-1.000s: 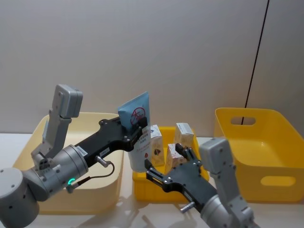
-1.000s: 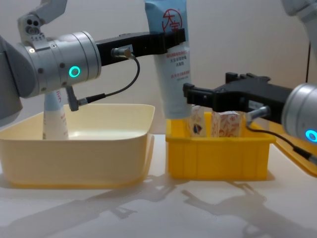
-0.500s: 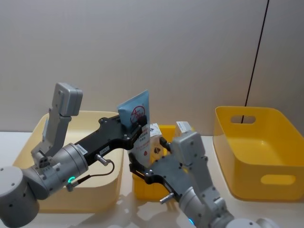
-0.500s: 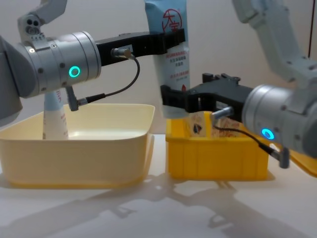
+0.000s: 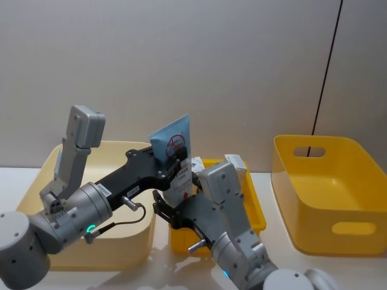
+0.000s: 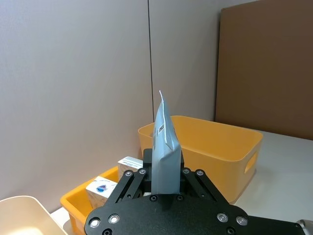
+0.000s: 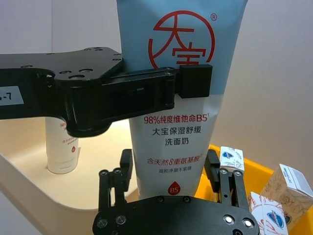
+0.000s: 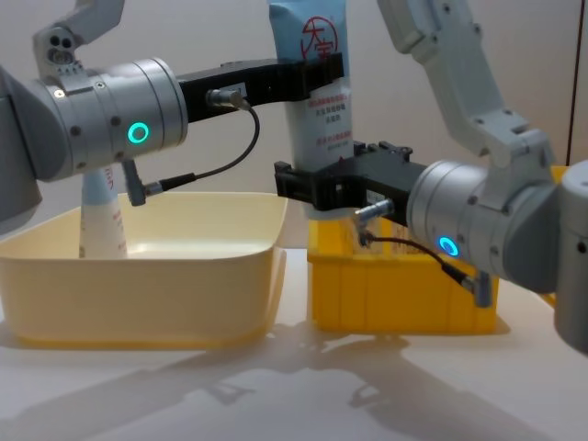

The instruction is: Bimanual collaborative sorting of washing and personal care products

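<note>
- Squeeze tube (image 8: pixel 317 101) hangs upright in the air, over the gap between the cream tub (image 8: pixel 138 276) and the small yellow crate (image 8: pixel 395 294).
- Left gripper (image 8: pixel 317 78) is clamped across the tube just below its flat crimped top.
- Right gripper (image 7: pixel 168 161) is spread wide, one finger on each side of the tube's lower body, not clamped from what I can see.
- Sorting looks partway done to me. A second tube (image 8: pixel 99 216) stands in the cream tub and white cartons (image 7: pixel 230 159) sit in the small crate. The held tube has yet to be put down, and a hand-over between the arms seems to be in hand.
- Up close the tube is pale blue on top with a red ring mark. Below that it is white, with red lettering and a small red drop.
</note>
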